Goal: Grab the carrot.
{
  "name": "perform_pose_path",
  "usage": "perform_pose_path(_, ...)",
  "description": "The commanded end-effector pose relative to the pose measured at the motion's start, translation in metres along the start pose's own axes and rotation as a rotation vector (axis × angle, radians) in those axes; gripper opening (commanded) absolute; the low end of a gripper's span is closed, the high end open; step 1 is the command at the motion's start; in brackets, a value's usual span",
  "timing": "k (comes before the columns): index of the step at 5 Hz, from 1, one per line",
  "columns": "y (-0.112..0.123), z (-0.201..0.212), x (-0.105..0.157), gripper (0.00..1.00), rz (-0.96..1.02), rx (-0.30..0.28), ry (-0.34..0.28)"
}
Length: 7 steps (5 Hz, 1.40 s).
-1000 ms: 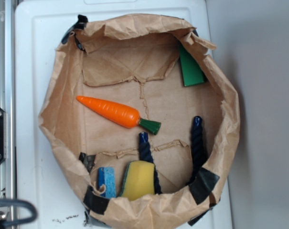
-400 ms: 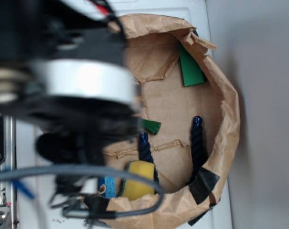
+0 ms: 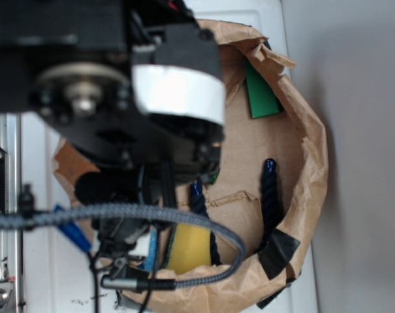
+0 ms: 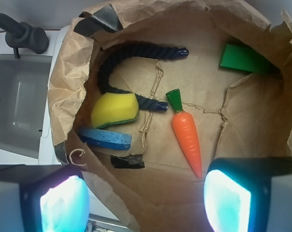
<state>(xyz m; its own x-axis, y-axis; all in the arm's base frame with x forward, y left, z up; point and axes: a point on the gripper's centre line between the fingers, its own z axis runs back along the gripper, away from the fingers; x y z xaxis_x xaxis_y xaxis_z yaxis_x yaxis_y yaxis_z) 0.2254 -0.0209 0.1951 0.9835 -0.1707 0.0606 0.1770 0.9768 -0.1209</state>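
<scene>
The gripper (image 4: 145, 203) is hovering spread wide, empty; the carrot (image 4: 186, 137) is lying ahead, nearer its right finger (image 4: 226, 201), tip pointing back toward it.

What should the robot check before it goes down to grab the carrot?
1. Carrot in sight: ok, it lies flat on the bag floor.
2. Gripper open: ok, the two glowing fingers stand wide apart.
3. Gripper lined up over the carrot: not ok, the carrot lies off-centre, near one finger.
4. Space around the carrot: ok, the yellow sponge and green block lie apart from it.
5. Black rope out of the way: cannot tell, its end lies close to the green stem.
</scene>
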Motion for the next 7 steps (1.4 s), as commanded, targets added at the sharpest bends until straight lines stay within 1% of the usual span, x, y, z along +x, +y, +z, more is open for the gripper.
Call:
perform_pose_path(1,0.002,0.014,0.005,1.0,0.006,0.009,-0.057)
perform_pose_path(2,-0.005,-0.02,0.007,1.0,-0.038,0.036,-0.036)
perform_pose_path(3,-0.002,-0.045,0.019,1.0,-0.04,0.04,-0.056)
perform_pose_path(4,0.006,-0.073,0.025,1.0,-0.06,0.036,-0.105)
perform_pose_path(5,0.013,-0.091,0.025,1.0,-0.086,0.01,-0.125)
perform_pose_path(7,0.015,-0.093,0.033,1.0,-0.082,0.013,-0.094)
